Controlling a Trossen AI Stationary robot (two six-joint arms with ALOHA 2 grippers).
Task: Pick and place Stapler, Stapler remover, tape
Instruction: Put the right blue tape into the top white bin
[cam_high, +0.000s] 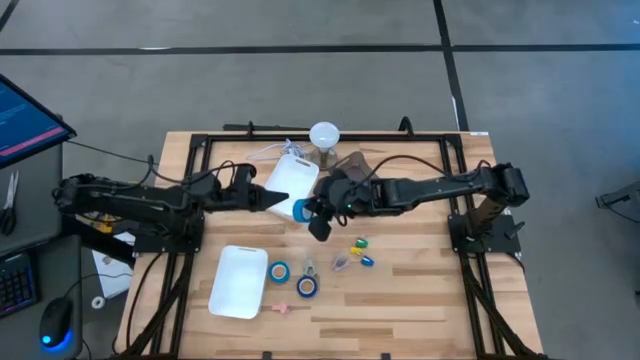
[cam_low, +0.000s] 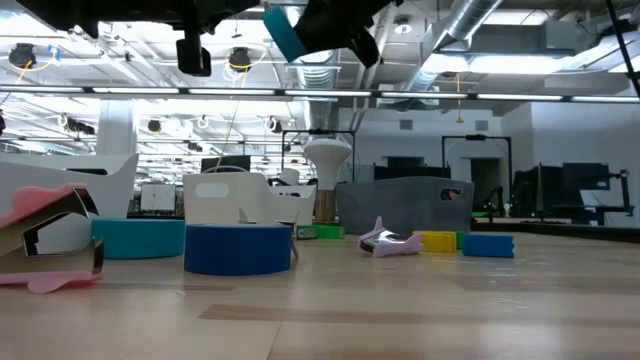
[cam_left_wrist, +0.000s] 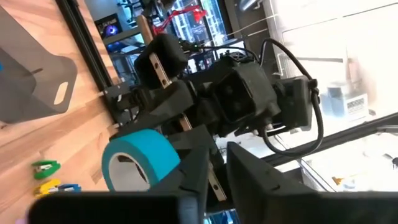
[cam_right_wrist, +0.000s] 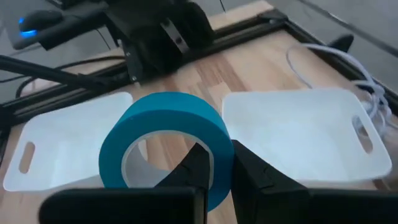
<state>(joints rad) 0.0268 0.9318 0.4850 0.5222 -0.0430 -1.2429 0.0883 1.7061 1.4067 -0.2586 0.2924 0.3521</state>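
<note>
No readable writing shows on anything. The right gripper (cam_right_wrist: 214, 165) pinches the wall of a blue tape roll (cam_right_wrist: 165, 143), held off the table. The left gripper (cam_high: 283, 198) sits just beside the roll; it is slightly open.

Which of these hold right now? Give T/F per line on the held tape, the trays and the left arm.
1. The right gripper holds a blue tape roll. True.
2. That roll rests on the table. False: the low view shows it lifted high above the tabletop.
3. Two more tape rolls lie on the table beside the white tray. True.
4. The left gripper also grips a roll. False: it holds nothing and faces the right gripper.
</note>
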